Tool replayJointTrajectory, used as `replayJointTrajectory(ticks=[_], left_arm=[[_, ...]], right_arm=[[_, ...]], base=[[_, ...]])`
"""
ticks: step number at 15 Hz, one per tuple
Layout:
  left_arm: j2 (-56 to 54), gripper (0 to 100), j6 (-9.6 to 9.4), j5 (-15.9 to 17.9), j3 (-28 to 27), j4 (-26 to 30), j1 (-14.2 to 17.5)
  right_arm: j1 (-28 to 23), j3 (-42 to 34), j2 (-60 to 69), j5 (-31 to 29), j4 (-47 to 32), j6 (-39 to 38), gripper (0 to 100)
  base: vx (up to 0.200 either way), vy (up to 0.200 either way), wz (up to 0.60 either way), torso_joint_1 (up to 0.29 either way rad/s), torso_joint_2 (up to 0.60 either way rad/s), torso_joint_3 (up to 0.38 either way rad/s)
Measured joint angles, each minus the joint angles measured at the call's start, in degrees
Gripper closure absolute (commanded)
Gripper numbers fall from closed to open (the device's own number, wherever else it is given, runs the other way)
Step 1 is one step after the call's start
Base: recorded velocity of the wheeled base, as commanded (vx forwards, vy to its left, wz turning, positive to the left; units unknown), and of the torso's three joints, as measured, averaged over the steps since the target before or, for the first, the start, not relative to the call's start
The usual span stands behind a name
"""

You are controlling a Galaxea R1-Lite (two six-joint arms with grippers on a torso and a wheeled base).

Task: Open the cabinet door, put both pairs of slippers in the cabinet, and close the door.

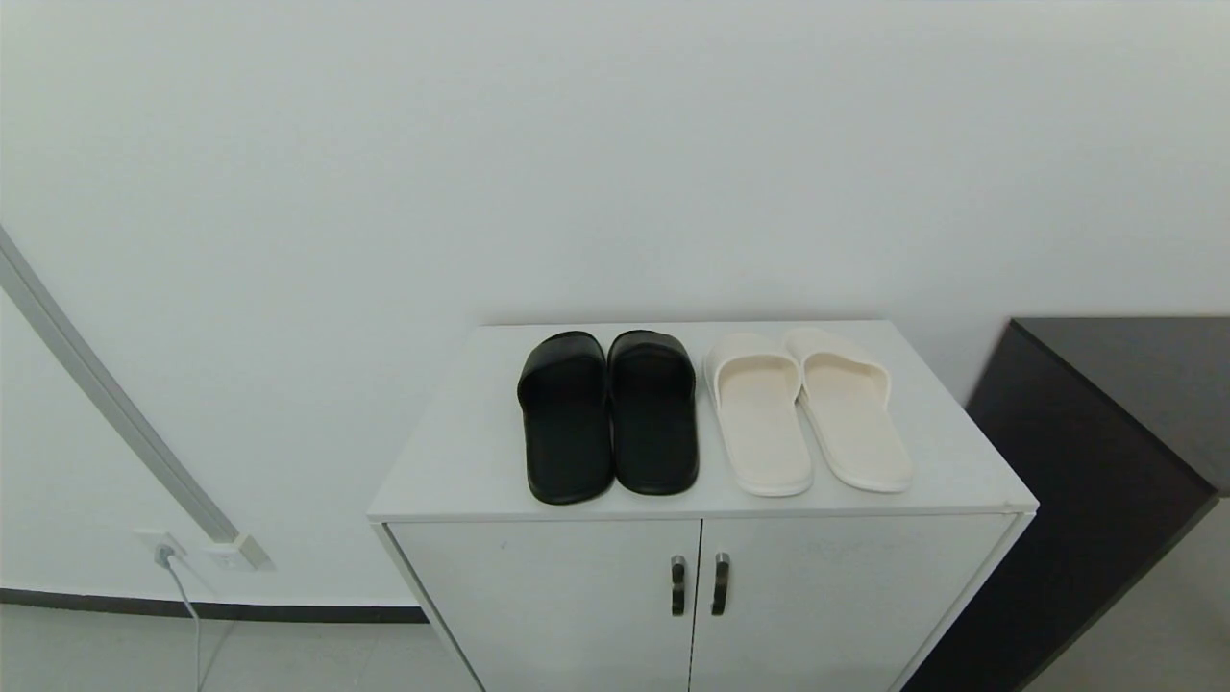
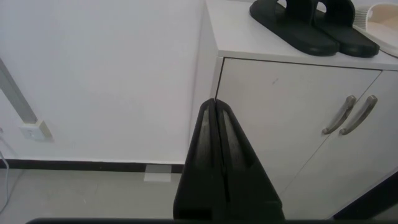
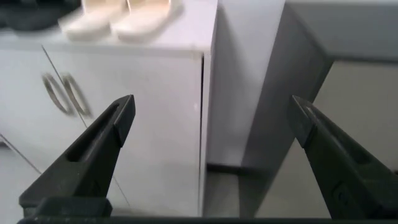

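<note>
Bright, even light filling the room, black slippers (image 1: 567,423) casting faint shadows on the cabinet top (image 1: 452,452), baseboard (image 1: 211,608) running straight along the wall.

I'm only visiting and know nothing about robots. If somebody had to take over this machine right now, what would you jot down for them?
The left gripper is shut and empty, low in front of the cabinet, near its left front corner.
The right gripper is open and empty, low by the cabinet's right front corner.
The black slippers and white slippers lie side by side on the cabinet top, with the black pair on the robot's left.
Both doors are closed, and their handles meet in the middle.
Done: nothing yet.
Left: open a door, put both pairs inside, close the door.
</note>
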State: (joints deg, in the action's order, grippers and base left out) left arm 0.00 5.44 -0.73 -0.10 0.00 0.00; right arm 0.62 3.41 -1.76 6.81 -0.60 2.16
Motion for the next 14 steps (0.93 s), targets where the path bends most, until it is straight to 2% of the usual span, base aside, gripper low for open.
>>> replayJointTrajectory(ticks=[2,4,7,8,11,12,14], left_arm=[[0.00,100,0.00,-0.02,0.00,0.00,0.00],[0.00,100,0.00,-0.02,0.00,0.00,0.00],[0.00,100,0.00,0.00,0.00,0.00,0.00],[0.00,100,0.00,0.02,0.00,0.00,0.00],[0.00,100,-0.09,0.05,0.00,0.00,0.00],[0.00,100,-0.09,0.07,0.00,0.00,0.00],[0.00,100,-0.11,0.07,0.00,0.00,0.00]], right_arm=[[0.17,9.59,-2.60,1.63,-4.75,-1.56,0],[0.26,15.57,-9.42,5.77,-7.06,-1.95,0],[1.33,16.94,-22.27,10.56,-2.71,-3.00,0],[3.23,17.01,-26.36,11.17,0.00,-4.07,0],[14.23,18.14,-37.68,8.24,5.08,-7.74,0],[18.99,19.21,-41.29,5.19,6.80,-9.63,0],[29.44,22.33,-49.12,-4.55,10.47,-13.75,0]], base=[[0.000,0.000,0.00,0.000,0.00,0.000],[0.000,0.000,0.00,0.000,0.00,0.000],[0.000,0.000,0.00,0.000,0.00,0.000],[0.000,0.000,0.00,0.000,0.00,0.000],[0.000,0.000,0.00,0.000,0.00,0.000],[0.000,0.000,0.00,0.000,0.00,0.000],[0.000,0.000,0.00,0.000,0.00,0.000]])
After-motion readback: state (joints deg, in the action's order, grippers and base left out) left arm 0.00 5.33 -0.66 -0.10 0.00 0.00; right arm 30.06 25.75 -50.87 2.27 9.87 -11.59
